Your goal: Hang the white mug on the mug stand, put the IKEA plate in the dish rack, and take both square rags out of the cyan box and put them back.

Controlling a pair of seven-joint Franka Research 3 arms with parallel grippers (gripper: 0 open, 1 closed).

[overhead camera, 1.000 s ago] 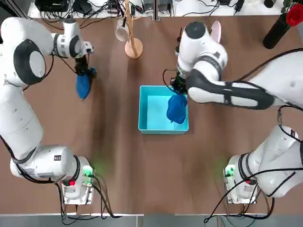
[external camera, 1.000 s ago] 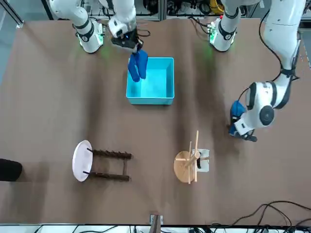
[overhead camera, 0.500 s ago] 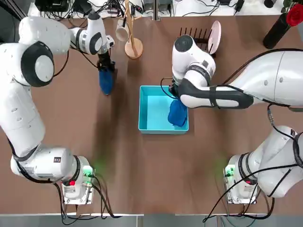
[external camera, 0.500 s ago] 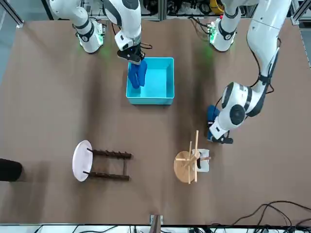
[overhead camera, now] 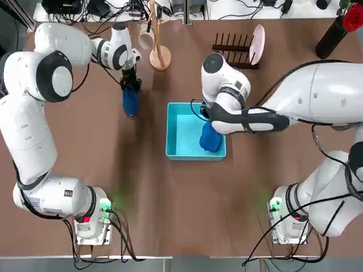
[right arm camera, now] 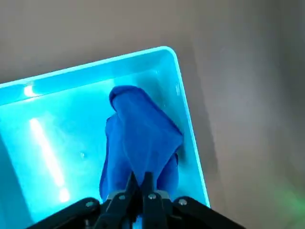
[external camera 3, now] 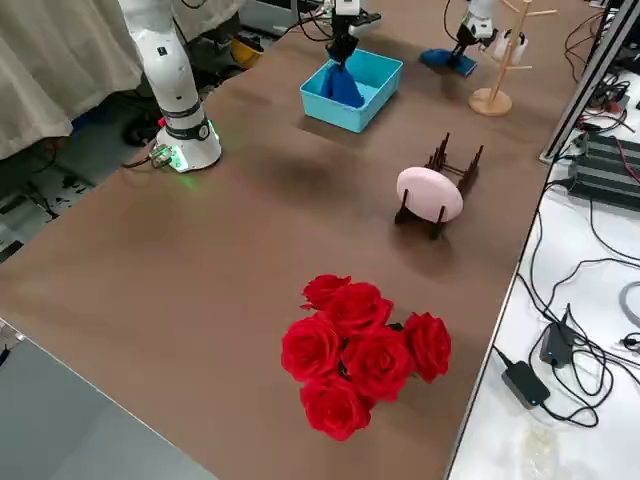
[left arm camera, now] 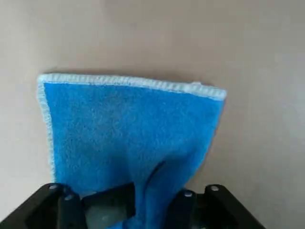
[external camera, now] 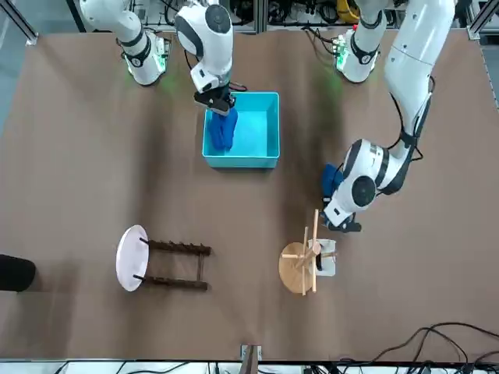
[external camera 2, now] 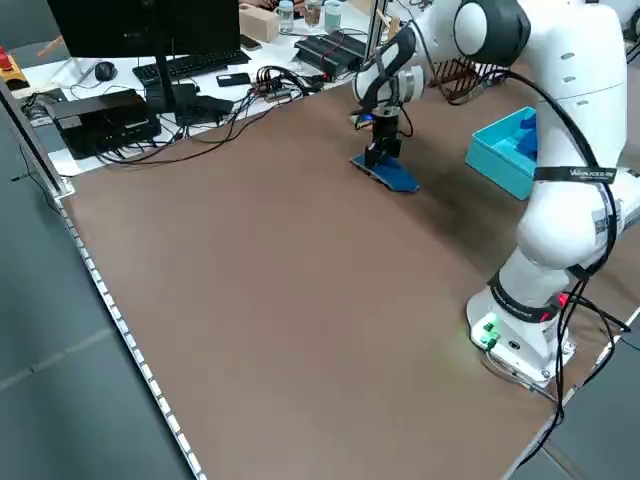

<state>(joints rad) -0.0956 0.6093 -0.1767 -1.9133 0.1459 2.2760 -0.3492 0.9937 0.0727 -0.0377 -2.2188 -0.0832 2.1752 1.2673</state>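
Note:
My left gripper [overhead camera: 131, 86] is shut on one dark blue square rag [overhead camera: 130, 102], whose lower edge reaches the table left of the cyan box [overhead camera: 182, 134]; the left wrist view shows this rag [left arm camera: 128, 124] spread out below the fingers. Over the box's right side, my right gripper [overhead camera: 205, 115] is shut on the other rag [overhead camera: 211, 137], which rests bunched inside the box [right arm camera: 57, 124]. The white mug [overhead camera: 146, 38] hangs on the mug stand [overhead camera: 160, 56]. The IKEA plate [overhead camera: 257, 42] stands upright in the dish rack [overhead camera: 233, 47].
A bunch of red roses [external camera 3: 365, 350] in a dark vase [overhead camera: 331, 35] stands at the table's far right corner. Cables and electronics lie beyond the far edge. Both arm bases sit at the near edge.
My left gripper has carried its rag rightward, from the far left toward the box. My right gripper has lowered its rag down into the box.

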